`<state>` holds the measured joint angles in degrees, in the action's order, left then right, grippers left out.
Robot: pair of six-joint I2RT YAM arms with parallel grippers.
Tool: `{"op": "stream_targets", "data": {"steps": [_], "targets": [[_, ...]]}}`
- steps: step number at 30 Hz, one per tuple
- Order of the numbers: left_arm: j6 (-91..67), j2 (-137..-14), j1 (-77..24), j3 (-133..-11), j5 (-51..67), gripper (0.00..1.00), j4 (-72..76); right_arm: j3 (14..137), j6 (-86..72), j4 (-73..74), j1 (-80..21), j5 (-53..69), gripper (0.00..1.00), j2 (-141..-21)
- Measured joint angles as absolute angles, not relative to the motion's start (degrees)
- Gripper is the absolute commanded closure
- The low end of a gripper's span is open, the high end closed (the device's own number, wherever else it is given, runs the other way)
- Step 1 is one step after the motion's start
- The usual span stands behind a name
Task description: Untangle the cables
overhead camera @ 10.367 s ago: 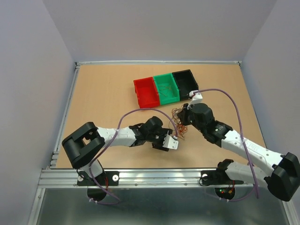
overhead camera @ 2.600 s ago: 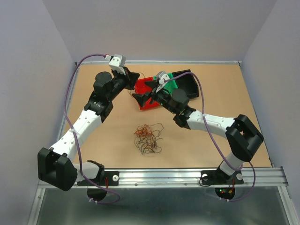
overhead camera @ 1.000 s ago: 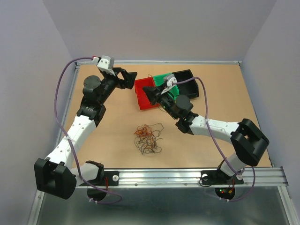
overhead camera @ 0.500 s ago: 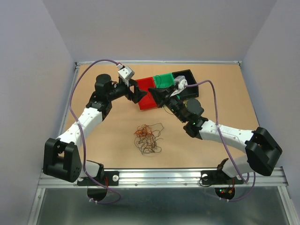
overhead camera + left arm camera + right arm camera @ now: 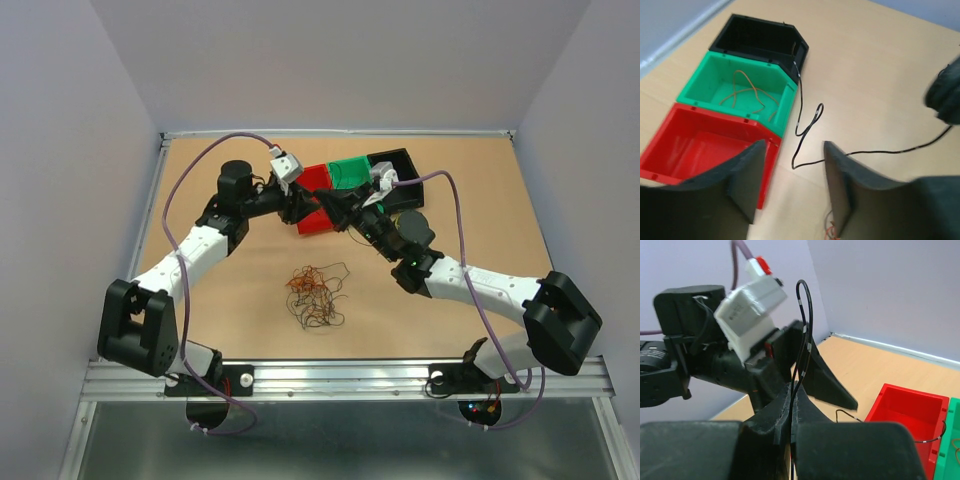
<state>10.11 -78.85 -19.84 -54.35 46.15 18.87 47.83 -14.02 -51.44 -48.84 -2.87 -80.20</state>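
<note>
On table [image 5: 220, 300], red bin [image 5: 316, 179] hides partly behind right gripper [image 5: 791, 390] pinching black wire [image 5: 802, 281].

Clad in white shells along the links of the left arm [image 5: 192, 258] and the right arm [image 5: 490, 285], with black housings at every joint and a large black block at each shoulder. Wired with one thick purple cable [image 5: 741, 249] per arm, run outside the shells. Topped at the wrist by a pale grey camera box [image 5: 750, 302] with a red tab [image 5: 761, 264] at the cable entry. Ended in matte black, wedge-shaped jaws.
</note>
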Motion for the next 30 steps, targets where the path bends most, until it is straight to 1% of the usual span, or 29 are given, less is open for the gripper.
{"op": "stream_targets", "data": {"steps": [2, 3, 5, 10, 17, 18, 21, 30], "targets": [[10.92, -79.96, -20.36, -54.43, 45.84, 0.8, 18.28, 47.83, -14.24, -51.42, -48.84, -2.68, 0.99, -80.2], [11.09, -80.79, -20.71, -54.48, 45.6, 1.0, 17.8, 47.83, -14.44, -51.4, -48.84, -2.74, 0.99, -80.2], [11.99, -81.6, -20.97, -54.48, 45.23, 1.0, 17.23, 47.83, -14.7, -50.61, -48.82, -3.25, 0.99, -80.2], [12.45, -81.67, -21.17, -54.48, 44.29, 1.0, 16.45, 47.9, -15.53, -42.83, -48.34, -6.35, 1.0, -80.23], [14.98, -81.65, -21.21, -56.45, 45.04, 1.0, 12.38, 47.9, -12.75, -37.28, -45.19, -3.49, 0.99, -80.27], [15.64, -81.62, -21.28, -56.95, 45.15, 1.0, 11.62, 47.88, -12.16, -37.12, -44.82, -3.05, 0.99, -80.27], [18.13, -81.52, -21.69, -58.19, 45.06, 1.0, 9.04, 47.88, -9.85, -36.42, -43.44, -0.95, 0.89, -80.27], [22.04, -81.41, -24.91, -58.7, 41.54, 1.0, 3.9, 47.83, -4.29, -36.36, -42.68, 4.51, 0.87, -80.99]]}}
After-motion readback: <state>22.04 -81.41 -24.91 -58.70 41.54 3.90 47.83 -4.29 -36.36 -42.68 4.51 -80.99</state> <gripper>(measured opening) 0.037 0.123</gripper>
